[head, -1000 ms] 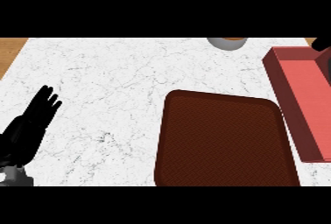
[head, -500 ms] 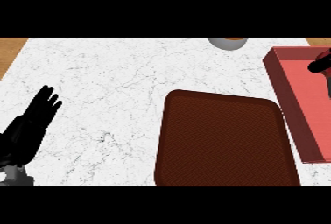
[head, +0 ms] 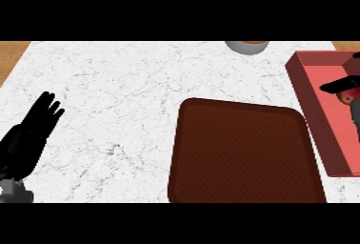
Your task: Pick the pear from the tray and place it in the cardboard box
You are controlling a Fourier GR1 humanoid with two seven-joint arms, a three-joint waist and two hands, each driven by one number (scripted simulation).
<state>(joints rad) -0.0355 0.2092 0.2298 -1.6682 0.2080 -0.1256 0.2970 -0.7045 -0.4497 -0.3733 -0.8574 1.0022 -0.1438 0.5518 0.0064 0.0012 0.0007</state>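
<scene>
Tray (head: 243,152): one, dark brown with a woven pattern, in the lower middle of the frame; its surface shows nothing lying on it.
Box (head: 316,114): one, red-pink with raised walls, running down the right edge of the frame (the task calls it cardboard; here it reads as plain red). It sits just beside the tray's right side.
Bowl (head: 247,46): one grey round vessel, cut off at the top edge, right of centre; it may be a cup, too little shows to say.
Counter (head: 119,90): one white marbled top, with a strip of wooden brown showing at the upper left corner.
Hands: two.
Left hand (head: 32,138): at the lower left edge, black, fingers straight and held together, pointing up; resting, touching nothing.
Right hand (head: 345,86): at the right edge, over the inside of the box, mostly cut off by the frame. Dark fingers curve around something small and reddish-brown; whether they clasp it or merely lie over it I cannot tell.
Pear: no clear sight of it. The small reddish patch (head: 347,97) under the right hand, inside the box, is possibly it.
Change from the earlier frames: a second ago the right hand showed only at the upper right corner; it has since come lower and further into the box. The left hand, tray, box and bowl have stayed where they were.
</scene>
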